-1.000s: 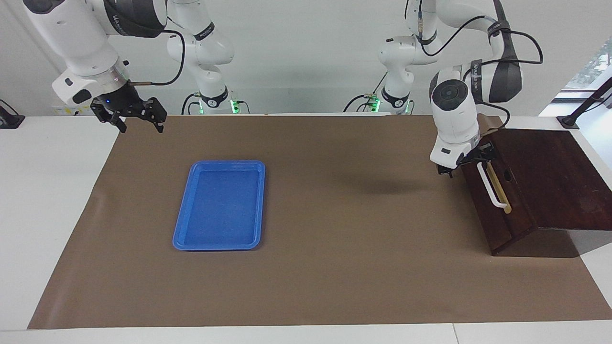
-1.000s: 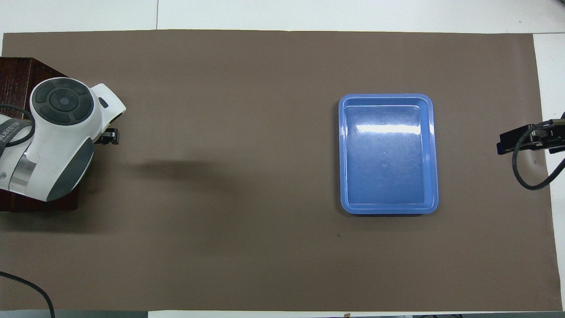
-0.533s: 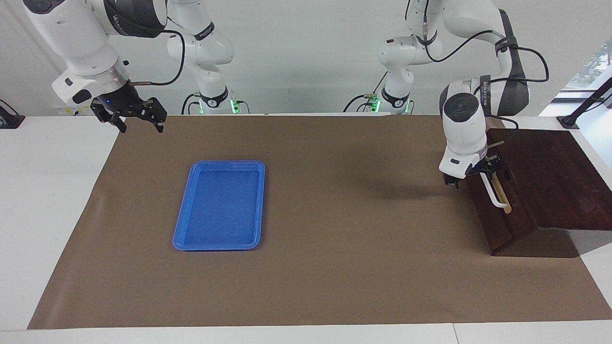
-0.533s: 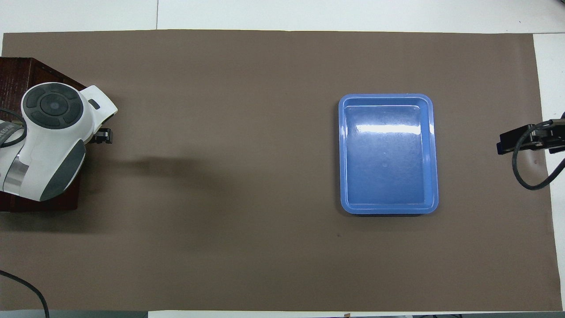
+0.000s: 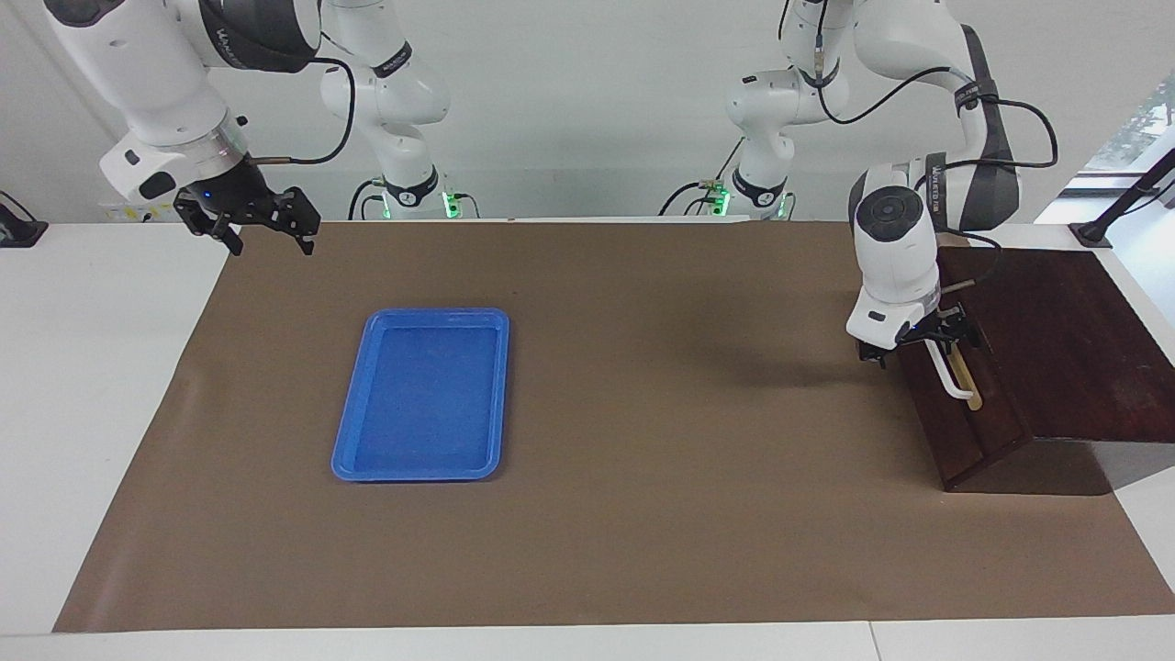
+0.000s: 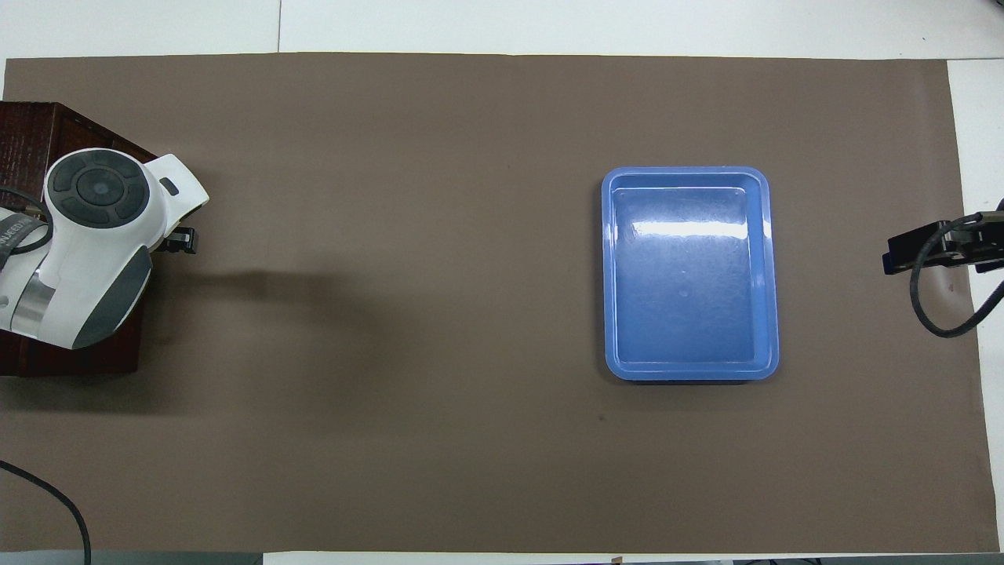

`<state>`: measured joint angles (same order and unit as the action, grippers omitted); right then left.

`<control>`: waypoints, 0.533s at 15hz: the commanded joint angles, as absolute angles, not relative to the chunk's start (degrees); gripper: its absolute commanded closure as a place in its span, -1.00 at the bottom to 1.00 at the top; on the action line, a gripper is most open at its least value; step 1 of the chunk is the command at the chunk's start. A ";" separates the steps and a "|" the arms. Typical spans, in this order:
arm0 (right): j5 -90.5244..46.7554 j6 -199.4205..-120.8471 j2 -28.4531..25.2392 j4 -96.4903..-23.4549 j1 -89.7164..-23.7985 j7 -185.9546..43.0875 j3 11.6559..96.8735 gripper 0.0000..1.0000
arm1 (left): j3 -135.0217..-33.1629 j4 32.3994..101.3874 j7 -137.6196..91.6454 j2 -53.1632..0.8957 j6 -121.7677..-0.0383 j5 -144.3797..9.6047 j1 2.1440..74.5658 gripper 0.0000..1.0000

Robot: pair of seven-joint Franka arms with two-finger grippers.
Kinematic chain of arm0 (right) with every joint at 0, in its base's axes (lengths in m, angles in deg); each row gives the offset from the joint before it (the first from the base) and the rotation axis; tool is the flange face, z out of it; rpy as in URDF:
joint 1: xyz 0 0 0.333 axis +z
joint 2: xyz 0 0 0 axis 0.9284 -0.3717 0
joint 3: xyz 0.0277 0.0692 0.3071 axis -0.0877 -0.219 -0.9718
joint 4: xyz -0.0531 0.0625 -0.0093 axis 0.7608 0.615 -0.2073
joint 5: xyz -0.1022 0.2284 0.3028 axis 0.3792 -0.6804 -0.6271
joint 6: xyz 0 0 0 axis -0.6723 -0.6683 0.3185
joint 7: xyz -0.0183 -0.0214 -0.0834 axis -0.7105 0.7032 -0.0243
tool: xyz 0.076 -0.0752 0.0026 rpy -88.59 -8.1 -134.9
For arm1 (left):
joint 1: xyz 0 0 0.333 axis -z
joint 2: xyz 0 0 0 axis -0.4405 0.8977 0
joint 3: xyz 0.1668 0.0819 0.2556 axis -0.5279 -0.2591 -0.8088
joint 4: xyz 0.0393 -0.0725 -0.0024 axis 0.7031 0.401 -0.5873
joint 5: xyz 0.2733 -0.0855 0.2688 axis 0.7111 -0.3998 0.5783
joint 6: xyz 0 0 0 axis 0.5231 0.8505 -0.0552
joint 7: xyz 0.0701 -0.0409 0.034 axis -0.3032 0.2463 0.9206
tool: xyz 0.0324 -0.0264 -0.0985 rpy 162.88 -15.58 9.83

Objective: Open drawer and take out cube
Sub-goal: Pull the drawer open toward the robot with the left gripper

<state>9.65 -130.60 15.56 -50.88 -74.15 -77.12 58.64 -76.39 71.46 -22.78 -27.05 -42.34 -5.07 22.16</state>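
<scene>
Dark brown wooden drawer (image 5: pixel 959 418) sits closed in its box (image 5: pixel 1056 367) at the left arm's end of the table; cube not visible. Left gripper (image 5: pixel 918 347) is at the robot-side end of the white bar handle (image 5: pixel 945 372), jaws apart with that end between them; contact cannot be told. Right gripper (image 5: pixel 266 234) waits over the brown mat's side edge, jaws apart, holding nothing. Blue plastic tray (image 5: pixel 353 422) lies flat near the right gripper, well apart from the left one.
</scene>
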 commanded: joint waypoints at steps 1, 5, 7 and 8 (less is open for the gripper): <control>10.55 -129.99 16.37 -51.32 -75.04 -77.50 57.77 -1.00 | -76.22 72.30 -25.86 -27.32 -45.56 -3.84 20.25 -1.00; 10.55 -129.99 16.37 -51.32 -75.04 -77.50 57.77 -1.00 | -76.22 73.27 -27.62 -26.88 -47.50 -3.84 19.19 -1.00; 10.55 -129.99 16.37 -51.32 -75.04 -77.50 57.77 -1.00 | -76.13 74.93 -27.71 -27.32 -48.73 -3.84 19.19 -1.00; 10.46 -129.99 16.37 -51.32 -75.04 -77.50 57.77 -1.00 | -76.13 75.20 -27.79 -27.40 -48.82 -3.84 19.28 -1.00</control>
<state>9.65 -130.60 15.56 -50.88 -74.15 -77.12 58.64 -76.24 72.88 -27.32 -26.76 -46.47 -5.07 19.85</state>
